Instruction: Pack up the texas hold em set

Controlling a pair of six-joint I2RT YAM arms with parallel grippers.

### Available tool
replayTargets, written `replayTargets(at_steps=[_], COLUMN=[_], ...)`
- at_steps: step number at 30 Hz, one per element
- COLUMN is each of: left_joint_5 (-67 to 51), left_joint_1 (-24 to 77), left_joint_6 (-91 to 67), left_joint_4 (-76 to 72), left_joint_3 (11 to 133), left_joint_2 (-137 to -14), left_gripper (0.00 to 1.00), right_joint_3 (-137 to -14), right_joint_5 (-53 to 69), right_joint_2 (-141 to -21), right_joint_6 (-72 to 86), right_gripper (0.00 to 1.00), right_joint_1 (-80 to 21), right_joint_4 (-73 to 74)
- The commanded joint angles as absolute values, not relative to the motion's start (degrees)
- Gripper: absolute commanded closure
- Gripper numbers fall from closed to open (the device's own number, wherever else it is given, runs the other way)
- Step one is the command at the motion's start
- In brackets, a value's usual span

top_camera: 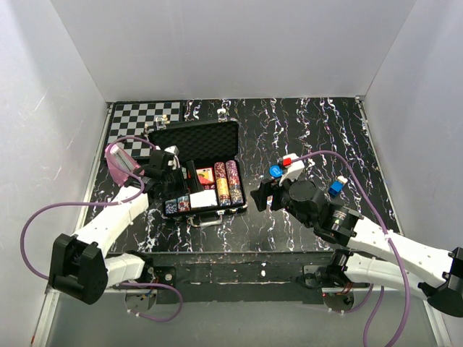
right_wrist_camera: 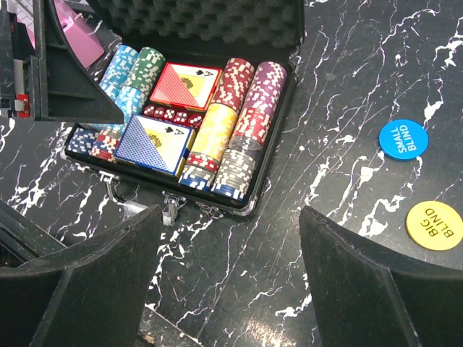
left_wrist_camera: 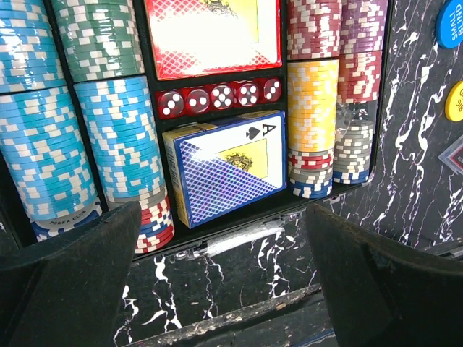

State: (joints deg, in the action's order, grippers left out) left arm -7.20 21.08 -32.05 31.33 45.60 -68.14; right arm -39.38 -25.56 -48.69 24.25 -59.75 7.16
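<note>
The texas hold em set (top_camera: 217, 189) is a black briefcase lying open, its foam-lined lid (top_camera: 194, 139) raised at the back. Rows of multicoloured chips (left_wrist_camera: 43, 137) flank a red deck (left_wrist_camera: 213, 36), red dice (left_wrist_camera: 221, 96) and a blue deck (left_wrist_camera: 231, 166). My left gripper (left_wrist_camera: 223, 217) hovers open over the case's front left edge, holding nothing. The right gripper (right_wrist_camera: 231, 217) stands open and empty above bare table, just right of the case (right_wrist_camera: 271, 134). A blue "small blind" button (right_wrist_camera: 403, 137) and a yellow "big blind" button (right_wrist_camera: 432, 224) lie on the table to the case's right.
A black-and-white chessboard (top_camera: 145, 116) lies at the back left, behind the case. White walls close in the marbled black table (top_camera: 325, 130) on three sides. The case's handle and latches (right_wrist_camera: 170, 210) stick out at its front edge. Purple cables loop beside both arms.
</note>
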Motion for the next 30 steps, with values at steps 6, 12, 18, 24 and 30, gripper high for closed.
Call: replayTargets(at_steps=[6,12,18,24,30], left_joint_5=[-9.23,-9.75,-10.46,-10.55,-12.12], left_joint_1=[21.79,22.41,23.20,24.08,25.49], left_joint_6=[-30.67,-31.02,-31.55,-31.81,-32.78], left_joint_4=[29.80,27.96,25.40,25.14,22.59], left_joint_3=[46.94,46.93,46.67,46.06,45.35], left_joint_2=[-68.81,-72.51,-74.44,-76.90,-79.10], left_gripper=[0.02,0.02,0.04,0.04,0.04], right_joint_3=[-38.76,-39.11,-39.20,-39.02,-38.67], right_joint_5=[-27.16,-26.90,-27.16,-27.25,-27.33], right_joint_2=[-47.63,-48.16,-48.16,-48.16,-47.99], right_joint_6=[24.52,24.17,24.17,24.17,24.26], right_gripper=[0.17,0.17,0.17,0.17,0.17], right_joint_1=[-59.77,-59.85,-59.68,-59.77,-59.85], right_joint_4=[5.71,5.71,5.71,5.89,5.80])
